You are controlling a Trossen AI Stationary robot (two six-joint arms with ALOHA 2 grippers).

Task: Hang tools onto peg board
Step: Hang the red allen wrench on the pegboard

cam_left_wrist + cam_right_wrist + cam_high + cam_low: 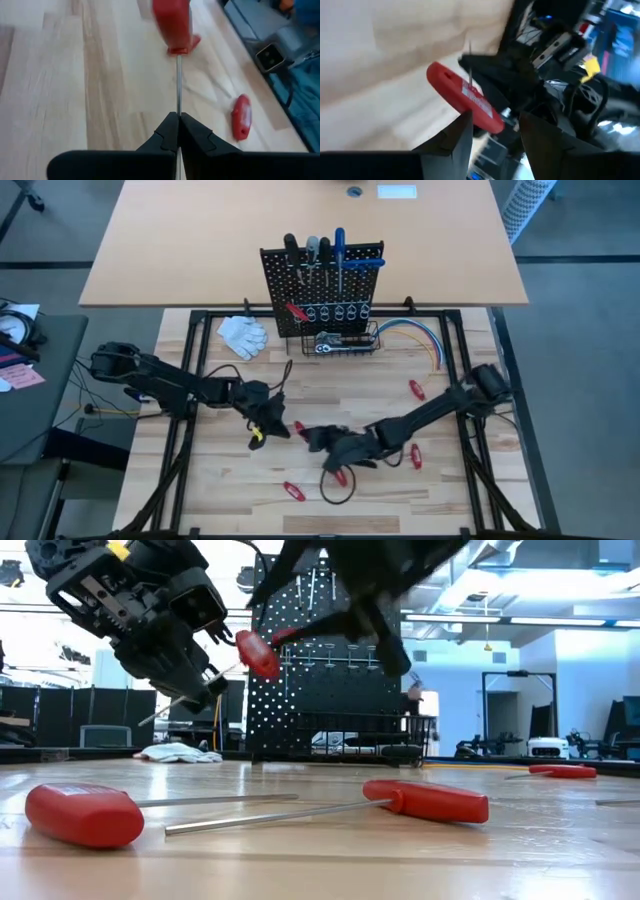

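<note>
Your left gripper (178, 125) is clamped on a red-handled screwdriver (172, 22); right gripper (492, 131) gapes. Several tools (313, 252) hang on the peg board (322, 285), red ones (415, 389) remain.

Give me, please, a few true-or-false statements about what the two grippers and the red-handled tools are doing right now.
1. The left gripper is shut on the shaft of a red-handled screwdriver. True.
2. The right gripper is clamped on that screwdriver's handle. False: its fingers are open, with the handle just ahead of them.
3. The held screwdriver is lifted off the table. True.
4. No red-handled tools lie on the table. False: several do, such as one near the front edge.
5. The peg board is bare. False: screwdrivers already hang on it.
</note>
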